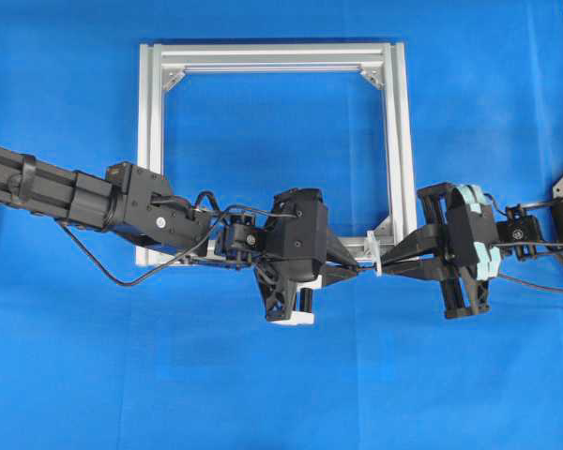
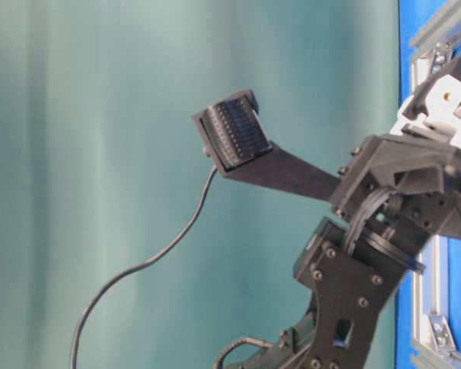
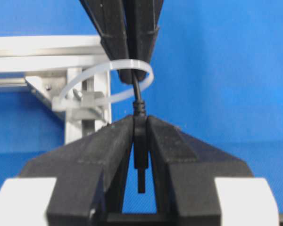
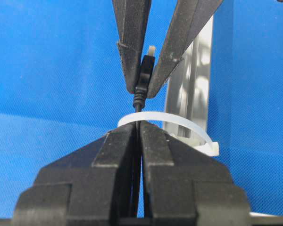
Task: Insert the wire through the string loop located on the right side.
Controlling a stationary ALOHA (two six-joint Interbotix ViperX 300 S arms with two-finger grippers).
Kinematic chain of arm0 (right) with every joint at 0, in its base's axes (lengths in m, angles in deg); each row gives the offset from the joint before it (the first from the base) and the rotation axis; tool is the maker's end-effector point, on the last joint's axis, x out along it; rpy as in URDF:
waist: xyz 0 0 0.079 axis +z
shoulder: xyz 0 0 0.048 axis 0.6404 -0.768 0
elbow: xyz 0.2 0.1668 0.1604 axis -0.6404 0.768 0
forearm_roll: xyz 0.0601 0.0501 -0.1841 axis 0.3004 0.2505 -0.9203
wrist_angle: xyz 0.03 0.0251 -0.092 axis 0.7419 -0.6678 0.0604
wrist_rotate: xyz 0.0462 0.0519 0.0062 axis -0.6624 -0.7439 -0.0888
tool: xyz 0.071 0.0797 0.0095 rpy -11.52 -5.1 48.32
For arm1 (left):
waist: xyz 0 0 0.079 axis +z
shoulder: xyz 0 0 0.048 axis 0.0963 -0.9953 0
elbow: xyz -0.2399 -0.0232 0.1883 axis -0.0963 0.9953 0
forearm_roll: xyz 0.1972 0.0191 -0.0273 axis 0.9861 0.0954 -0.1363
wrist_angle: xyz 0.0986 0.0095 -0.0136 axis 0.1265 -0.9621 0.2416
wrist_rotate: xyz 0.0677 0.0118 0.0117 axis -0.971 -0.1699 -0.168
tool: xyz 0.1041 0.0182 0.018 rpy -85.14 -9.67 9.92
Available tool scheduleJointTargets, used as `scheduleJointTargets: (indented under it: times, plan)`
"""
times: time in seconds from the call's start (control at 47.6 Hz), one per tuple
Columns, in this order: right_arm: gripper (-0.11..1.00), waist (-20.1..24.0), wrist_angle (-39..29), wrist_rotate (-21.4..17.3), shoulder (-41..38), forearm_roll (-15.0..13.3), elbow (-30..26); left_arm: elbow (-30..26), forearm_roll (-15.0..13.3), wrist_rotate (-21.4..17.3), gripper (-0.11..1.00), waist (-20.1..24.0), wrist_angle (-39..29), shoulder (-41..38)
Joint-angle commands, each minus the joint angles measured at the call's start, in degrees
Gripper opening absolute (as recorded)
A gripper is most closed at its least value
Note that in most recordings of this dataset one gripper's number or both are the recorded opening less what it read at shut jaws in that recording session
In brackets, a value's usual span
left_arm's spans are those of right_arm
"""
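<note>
Both the left gripper [image 3: 140, 123] and right gripper [image 4: 138, 129] were clamped on the wire [image 3: 138, 96], light and limp, best held at its stiff plug, already through the string loop [image 3: 104, 75].

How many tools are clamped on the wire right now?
2. The left tool holds the wire at its plug, on the near side of the string loop in the left wrist view; the right tool grips the cable on the far side.

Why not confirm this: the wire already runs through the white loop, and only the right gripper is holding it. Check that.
Not quite. The wire does pass through the loop, but both grippers clamp it: the left gripper holds its plug too, as the left wrist view shows, besides the right gripper.
</note>
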Motion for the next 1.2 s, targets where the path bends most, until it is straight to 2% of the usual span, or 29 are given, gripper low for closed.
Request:
scheduleJointTargets:
  times: [0.0, 0.126, 0.231, 0.336, 0.505, 0.568, 0.799, 1.177]
  plan:
    - [-0.03, -0.09, 0.26, 0.09, 0.53, -0.26, -1.41, -1.05, 0.00, -0.09, 0.08, 0.09, 0.35, 1.05]
    - [-0.03, -0.09, 0.26, 0.09, 0.53, -0.18, -1.41, -1.05, 0.00, -0.09, 0.08, 0.09, 0.35, 1.05]
    - [0.08, -0.09, -0.53, -0.18, 0.88, -0.18, -1.49, -0.97, 0.00, -0.09, 0.08, 0.09, 0.35, 1.14]
    - [0.31, -0.09, -2.81, -0.18, 1.93, -0.18, -1.41, -0.79, 0.00, -0.09, 0.08, 0.09, 0.35, 1.32]
    - [0.79, 0.09, -6.06, -0.18, 4.13, -0.18, -0.97, 0.18, 0.00, -0.09, 0.08, 0.09, 0.35, 2.02]
    - [0.91, 0.09, -6.42, -0.18, 4.92, -0.18, -0.62, 0.97, 0.00, -0.09, 0.08, 0.09, 0.35, 2.64]
    - [0.91, 0.44, -6.59, -0.18, 7.47, -0.18, 0.79, 7.73, 0.09, -0.09, 0.08, 0.09, 0.35, 8.88]
    - [0.90, 1.14, -7.03, 0.00, 7.91, -0.26, 1.05, 26.28, 0.00, 0.09, 0.08, -1.14, 0.88, 20.57]
